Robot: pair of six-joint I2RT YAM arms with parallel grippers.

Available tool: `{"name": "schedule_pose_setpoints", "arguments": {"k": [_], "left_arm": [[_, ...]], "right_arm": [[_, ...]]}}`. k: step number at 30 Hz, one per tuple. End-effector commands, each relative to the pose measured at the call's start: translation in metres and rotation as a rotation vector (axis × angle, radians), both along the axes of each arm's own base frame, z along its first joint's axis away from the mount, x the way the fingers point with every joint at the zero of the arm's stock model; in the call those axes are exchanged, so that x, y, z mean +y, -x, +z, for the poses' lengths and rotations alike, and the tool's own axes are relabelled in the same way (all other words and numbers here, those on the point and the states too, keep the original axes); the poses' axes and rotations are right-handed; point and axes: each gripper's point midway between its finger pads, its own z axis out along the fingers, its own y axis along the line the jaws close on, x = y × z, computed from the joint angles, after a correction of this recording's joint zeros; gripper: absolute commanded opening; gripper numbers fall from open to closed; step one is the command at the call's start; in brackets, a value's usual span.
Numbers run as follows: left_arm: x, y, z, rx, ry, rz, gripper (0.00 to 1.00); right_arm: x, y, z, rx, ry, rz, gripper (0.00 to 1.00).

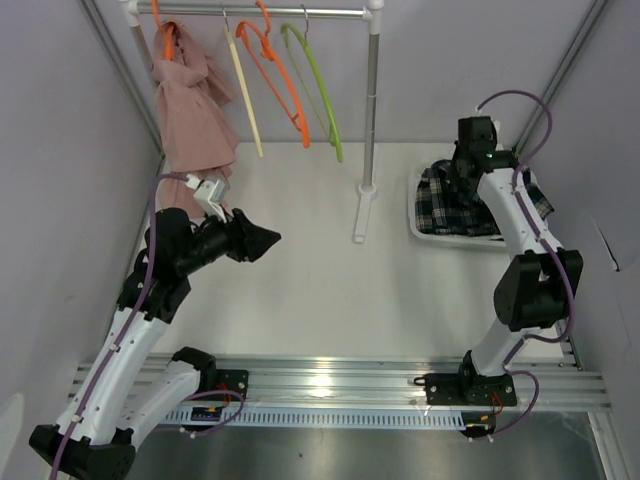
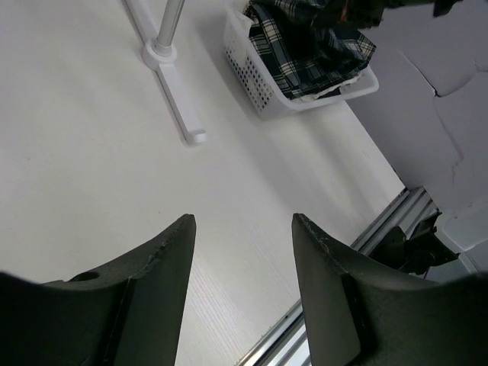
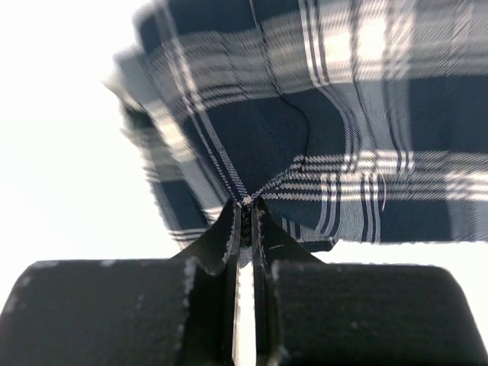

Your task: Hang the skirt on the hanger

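1. At the far right of the table [image 1: 300,290], there's a white basket [image 1: 414,215] with the skirt [image 1: 450,205] heaped inside. It's navy plaid with white stripes, and a bit of it spills over the right-hand rim.
2. The right gripper [image 3: 245,207] is reaching down into that basket from above. Its wrist view shows the two fingers clenched together with a fold of the plaid pinched right at the tips, and the cloth bunches up into a little peak there. That view is blurry, so I can't tell if the skirt is off the pile at all.
3. The left gripper [image 1: 262,240] hangs over the left-middle of the table, pointing toward the right side. Its jaws are apart and gripping nothing, with just bare white tabletop showing between them in its wrist view.
4. Along the back there's a clothes rack. The rail [image 1: 290,12] runs across the top, its pole [image 1: 372,100] comes down on the right, and the rack foot [image 1: 362,212] sits on the table just left of the basket.
5. Hanging on the rail, left to right: a pink garment [image 1: 195,115] on the far-left orange hanger [image 1: 163,35], then a cream hanger [image 1: 244,90], a bare orange hanger [image 1: 282,75] and a green hanger [image 1: 322,95].
6. So the skirt is in the basket, well apart from the hangers — not on any of them yet.
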Motion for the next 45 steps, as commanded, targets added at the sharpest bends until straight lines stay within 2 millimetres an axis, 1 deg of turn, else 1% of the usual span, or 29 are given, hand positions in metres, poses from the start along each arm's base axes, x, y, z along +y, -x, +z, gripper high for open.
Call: {"name": "schedule_pose_setpoints", "arguments": {"k": [1, 4, 5, 7, 8, 11, 12, 13, 14, 16, 17, 19, 20, 24, 25, 28, 30, 33, 34, 36, 37, 38, 39, 41, 42, 44, 45], "left_arm": [[-0.009, 0.007, 0.003, -0.037, 0.002, -0.077, 0.58], [-0.012, 0.008, 0.0, -0.032, 0.0, -0.094, 0.58], [-0.012, 0.008, -0.002, -0.029, -0.002, -0.098, 0.57], [-0.014, 0.009, -0.002, -0.032, 0.003, -0.109, 0.57], [-0.015, 0.01, -0.005, -0.025, 0.004, -0.112, 0.57], [-0.019, 0.011, -0.006, -0.022, 0.013, -0.128, 0.57], [-0.02, 0.011, -0.008, -0.018, 0.014, -0.131, 0.57], [-0.021, 0.011, -0.008, -0.017, 0.018, -0.134, 0.57], [-0.022, 0.012, -0.009, -0.013, 0.019, -0.14, 0.57], [-0.025, 0.012, -0.012, -0.009, 0.019, -0.151, 0.57], [-0.026, 0.012, -0.011, -0.01, 0.019, -0.152, 0.57], [-0.029, 0.012, -0.014, -0.006, 0.016, -0.163, 0.57], [-0.03, 0.013, -0.013, -0.009, 0.018, -0.168, 0.57], [-0.039, 0.015, -0.017, 0.0, 0.04, -0.19, 0.57], [-0.042, 0.015, -0.014, -0.013, 0.049, -0.2, 0.57], [-0.047, 0.015, -0.017, -0.004, 0.061, -0.209, 0.57], [-0.05, 0.015, -0.016, -0.002, 0.065, -0.213, 0.57], [-0.053, 0.015, -0.016, -0.006, 0.071, -0.217, 0.58], [-0.055, 0.016, -0.016, -0.006, 0.072, -0.226, 0.58], [-0.061, 0.018, -0.014, -0.013, 0.084, -0.251, 0.61], [-0.065, 0.02, -0.014, -0.019, 0.09, -0.266, 0.61], [-0.068, 0.021, -0.019, -0.012, 0.092, -0.276, 0.62], [-0.075, 0.024, -0.013, -0.037, 0.107, -0.293, 0.63], [-0.081, 0.024, -0.017, -0.016, 0.121, -0.283, 0.63], [-0.088, 0.02, -0.017, -0.036, 0.14, -0.265, 0.63], [-0.097, 0.02, -0.019, -0.007, 0.185, -0.26, 0.63], [-0.107, 0.019, -0.019, -0.008, 0.202, -0.257, 0.62]], "right_arm": [[0.004, 0.005, 0.115, -0.243, -0.057, 0.014, 0.0], [0.009, 0.015, 0.155, -0.31, -0.081, 0.032, 0.0], [0.013, 0.017, 0.178, -0.359, -0.1, 0.049, 0.0], [0.018, 0.025, 0.203, -0.403, -0.123, 0.071, 0.0], [0.023, 0.029, 0.226, -0.454, -0.146, 0.098, 0.0], [0.032, 0.04, 0.261, -0.527, -0.178, 0.14, 0.0], [0.036, 0.047, 0.282, -0.573, -0.19, 0.16, 0.0], [0.039, 0.052, 0.293, -0.599, -0.198, 0.176, 0.0], [0.043, 0.059, 0.311, -0.644, -0.213, 0.201, 0.0], [0.05, 0.069, 0.331, -0.698, -0.239, 0.235, 0.0], [0.055, 0.074, 0.345, -0.74, -0.256, 0.266, 0.0], [0.058, 0.085, 0.363, -0.795, -0.276, 0.282, 0.0], [0.066, 0.09, 0.375, -0.831, -0.301, 0.325, 0.0], [0.08, 0.115, 0.411, -0.931, -0.366, 0.397, 0.0], [0.084, 0.121, 0.417, -0.947, -0.381, 0.414, 0.0], [0.097, 0.138, 0.435, -0.988, -0.438, 0.47, 0.0], [0.101, 0.145, 0.441, -1.001, -0.476, 0.488, 0.0], [0.115, 0.155, 0.444, -1.0, -0.523, 0.54, 0.0], [0.119, 0.152, 0.439, -0.985, -0.531, 0.543, 0.0], [0.129, 0.156, 0.435, -0.969, -0.551, 0.569, 0.0], [0.132, 0.153, 0.428, -0.95, -0.554, 0.568, 0.0], [0.139, 0.155, 0.427, -0.943, -0.567, 0.586, 0.0], [0.142, 0.158, 0.427, -0.944, -0.573, 0.593, 0.0], [0.147, 0.157, 0.422, -0.932, -0.567, 0.592, 0.0], [0.153, 0.159, 0.42, -0.924, -0.571, 0.604, 0.0], [0.155, 0.159, 0.417, -0.914, -0.561, 0.601, 0.0], [0.157, 0.161, 0.416, -0.91, -0.562, 0.605, 0.0]]}}
